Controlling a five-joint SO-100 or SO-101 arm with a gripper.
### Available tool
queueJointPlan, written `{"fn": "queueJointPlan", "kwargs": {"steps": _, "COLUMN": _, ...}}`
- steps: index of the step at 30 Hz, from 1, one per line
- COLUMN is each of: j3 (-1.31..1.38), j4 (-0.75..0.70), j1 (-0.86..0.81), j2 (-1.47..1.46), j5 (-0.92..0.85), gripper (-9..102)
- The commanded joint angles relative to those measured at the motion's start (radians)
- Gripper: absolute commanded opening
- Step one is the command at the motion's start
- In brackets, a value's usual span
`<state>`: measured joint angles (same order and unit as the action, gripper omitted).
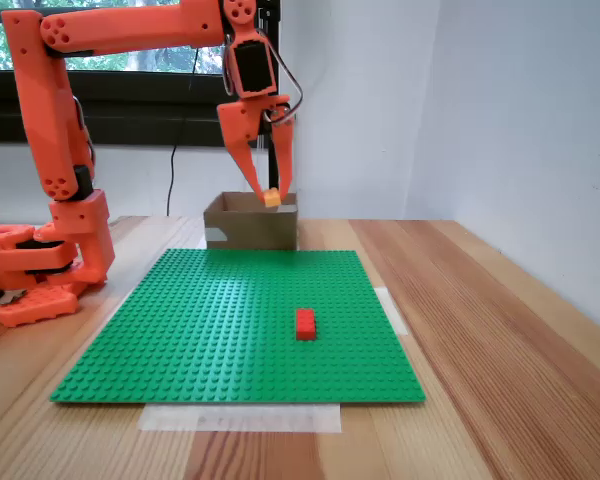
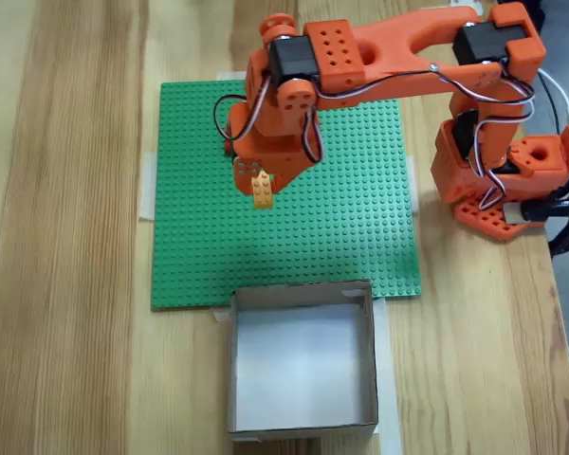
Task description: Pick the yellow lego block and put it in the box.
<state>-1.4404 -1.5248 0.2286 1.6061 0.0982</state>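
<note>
The pincer (image 1: 270, 195) is gripping the yellow lego block (image 1: 272, 198) in the air, in the upper centre of a fixed view; placing it into the box (image 2: 303, 296) is remaining.

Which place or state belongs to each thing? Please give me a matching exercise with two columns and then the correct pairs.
Things:
1. yellow lego block
2. red brick
3. box
4. green baseplate

Places or states:
A. lying on the green studs
B. held in the gripper, in the air
C. taped flat on the wooden table
D. open-topped, nothing inside

Pairs: 1-B, 2-A, 3-D, 4-C
</note>
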Motion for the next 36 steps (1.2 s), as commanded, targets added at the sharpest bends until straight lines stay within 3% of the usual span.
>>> {"fn": "queueJointPlan", "kwargs": {"steps": 1, "j3": 0.026, "j4": -0.014, "j1": 0.051, "j2": 0.057, "j5": 0.020, "gripper": -1}}
{"fn": "queueJointPlan", "kwargs": {"steps": 20, "j3": 0.155, "j4": -0.031, "j1": 0.353, "j2": 0.037, "j5": 0.100, "gripper": -1}}
{"fn": "queueJointPlan", "kwargs": {"steps": 36, "j3": 0.287, "j4": 0.025, "j1": 0.502, "j2": -0.178, "j5": 0.115, "gripper": 1}}
